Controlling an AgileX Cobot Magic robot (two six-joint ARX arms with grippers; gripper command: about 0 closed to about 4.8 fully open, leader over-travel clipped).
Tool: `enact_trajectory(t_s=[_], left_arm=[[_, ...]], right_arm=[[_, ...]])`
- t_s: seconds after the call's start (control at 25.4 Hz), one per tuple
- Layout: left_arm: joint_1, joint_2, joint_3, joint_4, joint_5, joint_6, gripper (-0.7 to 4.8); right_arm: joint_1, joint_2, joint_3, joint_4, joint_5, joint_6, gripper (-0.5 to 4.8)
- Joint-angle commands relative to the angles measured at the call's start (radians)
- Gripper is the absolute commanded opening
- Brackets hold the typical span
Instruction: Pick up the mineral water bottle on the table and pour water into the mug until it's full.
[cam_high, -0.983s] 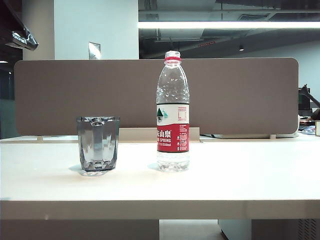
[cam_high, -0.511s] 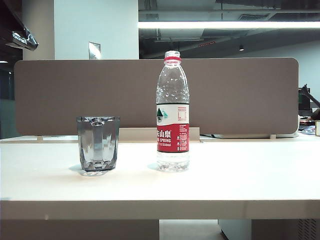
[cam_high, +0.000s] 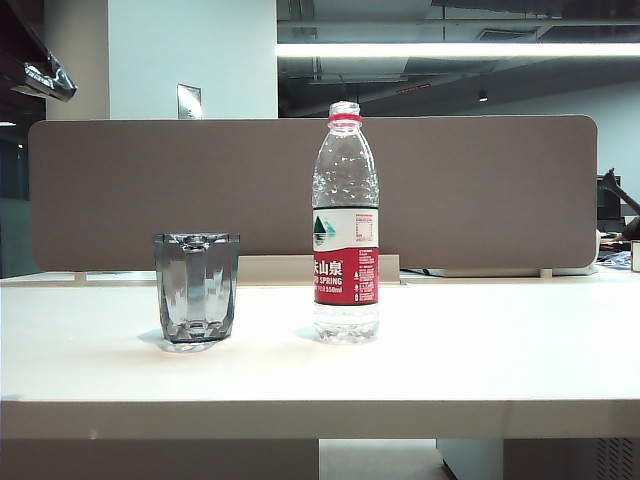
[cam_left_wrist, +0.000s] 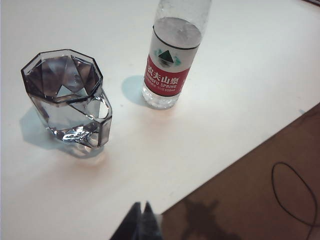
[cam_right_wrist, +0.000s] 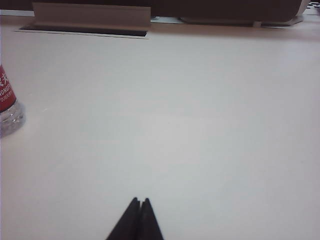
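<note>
Bottle (cam_high: 346, 240) stands upright just beside the mug (cam_high: 196, 290) on the worktop (cam_high: 480, 350); left gripper (cam_left_wrist: 141, 210) and right gripper (cam_right_wrist: 139, 202) hover apart from it, jaws pressed together, holding nothing.

Beyond my claws stands a wide brown-grey divider panel (cam_high: 150, 190) with rounded corners. Behind it rises a pale wall column (cam_high: 190, 55) bearing a small notice. A long bright strip light (cam_high: 455, 49) runs under a dark ceiling of exposed pipes. Below and to one side of my left claw, brown floor (cam_left_wrist: 260, 200) shows, with a thin dark cable (cam_left_wrist: 295, 192) looping across it.
</note>
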Motion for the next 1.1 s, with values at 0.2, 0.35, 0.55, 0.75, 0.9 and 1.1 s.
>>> enact_trajectory(t_s=[0.2,0.35,0.55,0.75,0.9,1.1], left_arm=[[-0.001,-0.002,0.003,0.012,0.005,0.001,-0.02],[-0.001,-0.002,0.003,0.012,0.005,0.002,-0.02],[-0.001,-0.002,0.003,0.012,0.005,0.001,-0.02],[-0.001,-0.002,0.003,0.012,0.005,0.001,-0.02],[-0.001,-0.002,0.003,0.012,0.004,0.001,-0.02],[0.040,-0.143,-0.019,0.005,0.031,0.001,-0.02]], right_arm=[[0.009,-0.001,-0.007,0.015,-0.004,0.012,-0.05],[-0.077,-0.001,-0.007,0.011,-0.046,0.011,-0.05],[-0.156,-0.001,-0.007,0.008,-0.074,0.011,-0.05],[-0.157,-0.001,-0.007,0.006,-0.082,0.011,-0.05],[-0.156,-0.001,-0.007,0.006,-0.083,0.011,-0.05],[-0.157,0.000,-0.007,0.007,-0.082,0.011,-0.05]])
